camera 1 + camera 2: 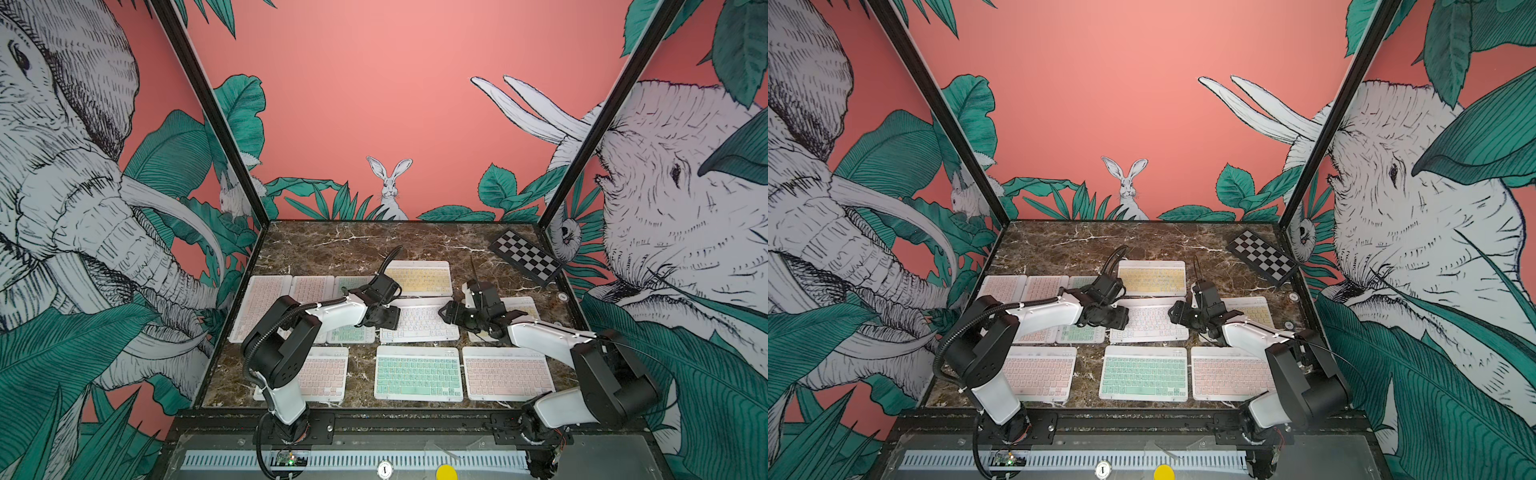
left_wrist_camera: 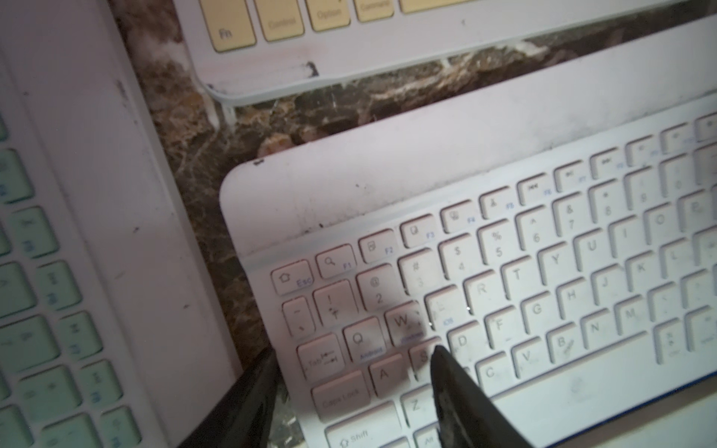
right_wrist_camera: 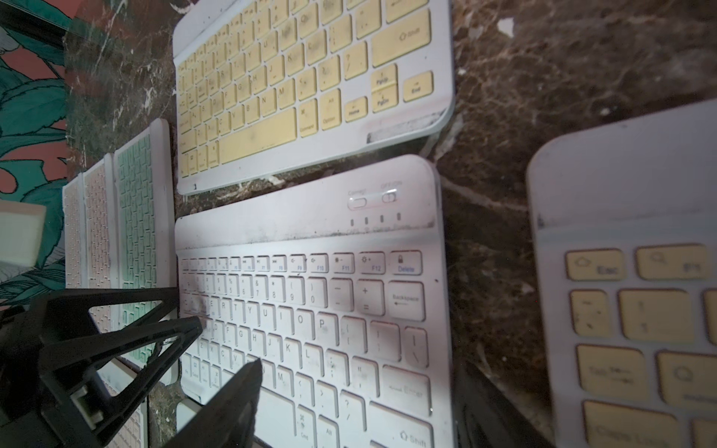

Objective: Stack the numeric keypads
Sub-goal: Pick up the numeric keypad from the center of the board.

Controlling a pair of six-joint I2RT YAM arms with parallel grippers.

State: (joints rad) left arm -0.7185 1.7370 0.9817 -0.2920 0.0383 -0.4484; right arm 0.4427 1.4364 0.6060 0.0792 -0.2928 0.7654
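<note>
Left gripper point(image 1: 388, 322) has the white keypad point(image 1: 419, 324) by one end, nothing stacked yet

It lies in the middle of the marble table point(image 1: 353, 241), just in front of a yellow keypad point(image 1: 419, 277); left jaws clamped on its left end, one finger point(image 2: 458, 388) on the keys; right gripper point(image 1: 446, 313) hangs over its right end, jaws spread, holding nothing; mint keypad point(image 1: 417, 372) and pink keypad point(image 1: 505, 372) lie flat nearer the front

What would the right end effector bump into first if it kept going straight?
Most likely the white-keyed keypad, just ahead of the right end effector, though depth is unclear.
</note>
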